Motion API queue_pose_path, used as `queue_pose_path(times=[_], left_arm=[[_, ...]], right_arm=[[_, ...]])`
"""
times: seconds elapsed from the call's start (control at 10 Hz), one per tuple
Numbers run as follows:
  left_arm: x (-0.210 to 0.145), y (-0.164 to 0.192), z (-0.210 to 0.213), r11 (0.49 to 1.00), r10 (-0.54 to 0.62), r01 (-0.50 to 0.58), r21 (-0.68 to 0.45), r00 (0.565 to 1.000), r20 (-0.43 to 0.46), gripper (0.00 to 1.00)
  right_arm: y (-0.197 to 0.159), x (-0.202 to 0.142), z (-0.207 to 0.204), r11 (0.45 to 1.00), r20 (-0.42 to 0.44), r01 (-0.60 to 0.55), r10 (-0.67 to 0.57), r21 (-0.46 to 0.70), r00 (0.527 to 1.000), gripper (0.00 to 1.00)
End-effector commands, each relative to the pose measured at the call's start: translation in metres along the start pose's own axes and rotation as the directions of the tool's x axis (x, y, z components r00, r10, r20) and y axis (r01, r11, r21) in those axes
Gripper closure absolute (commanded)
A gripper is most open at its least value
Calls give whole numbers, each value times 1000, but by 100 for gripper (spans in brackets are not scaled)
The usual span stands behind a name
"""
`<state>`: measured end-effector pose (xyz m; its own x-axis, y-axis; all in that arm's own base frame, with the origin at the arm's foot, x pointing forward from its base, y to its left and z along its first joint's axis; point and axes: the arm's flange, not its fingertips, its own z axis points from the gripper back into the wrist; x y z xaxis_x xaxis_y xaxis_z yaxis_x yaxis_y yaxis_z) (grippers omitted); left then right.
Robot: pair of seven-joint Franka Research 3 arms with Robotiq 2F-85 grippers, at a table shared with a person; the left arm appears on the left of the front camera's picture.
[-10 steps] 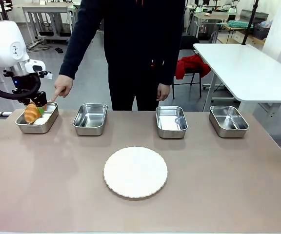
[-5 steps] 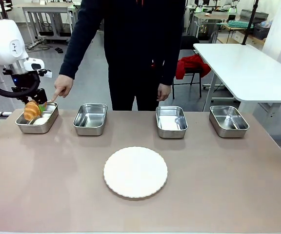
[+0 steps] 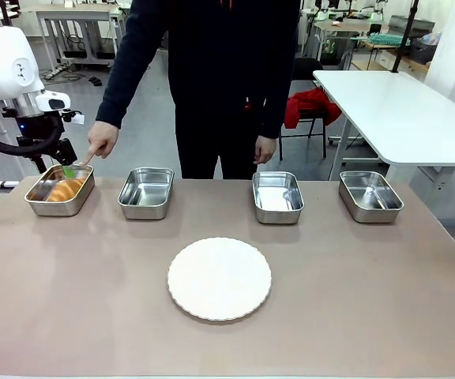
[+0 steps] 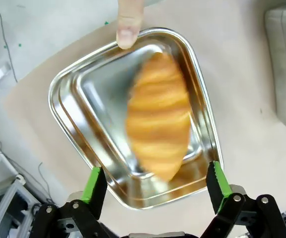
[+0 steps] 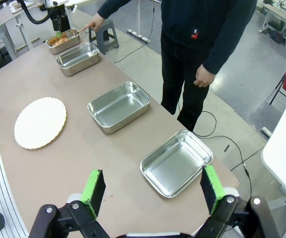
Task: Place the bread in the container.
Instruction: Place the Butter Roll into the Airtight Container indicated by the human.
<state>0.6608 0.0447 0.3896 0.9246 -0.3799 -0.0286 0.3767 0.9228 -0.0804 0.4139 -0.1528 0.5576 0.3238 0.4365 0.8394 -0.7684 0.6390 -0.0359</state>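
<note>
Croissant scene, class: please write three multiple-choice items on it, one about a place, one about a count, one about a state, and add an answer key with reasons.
1. Where does the croissant lie?
A. On the round white plate
B. In the steel pan at the table's left end
C. In the pan at the right end

2. How many steel pans stand on the table?
A. Three
B. Four
C. Five

3. How is the left claw?
A. Open above the pan
B. Shut on the croissant
C. Shut on the pan rim

Answers:
1 B: the croissant sits inside the leftmost pan, where the person's finger touches the rim; the plate is bare.
2 B: four pans line the far side in the front view.
3 A: the left claw has its green pads spread wide, the croissant lying loose below them.
</note>
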Motion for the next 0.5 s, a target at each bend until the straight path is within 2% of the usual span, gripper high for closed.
queue_pose_path(times=[0.0, 0.1, 0.4], left_arm=[[-9, 1, 10, 999, -15, 14, -44, 1000, -25, 0], [0, 0, 0, 1000, 0, 0, 0, 1000, 0, 0], [0, 0, 0, 1000, 0, 0, 0, 1000, 0, 0]], right_arm=[[1, 2, 0, 1000, 11, -5, 5, 1, 1000, 0], [1, 2, 0, 1000, 11, -5, 5, 1, 1000, 0], [1, 2, 0, 1000, 11, -5, 5, 1, 1000, 0]])
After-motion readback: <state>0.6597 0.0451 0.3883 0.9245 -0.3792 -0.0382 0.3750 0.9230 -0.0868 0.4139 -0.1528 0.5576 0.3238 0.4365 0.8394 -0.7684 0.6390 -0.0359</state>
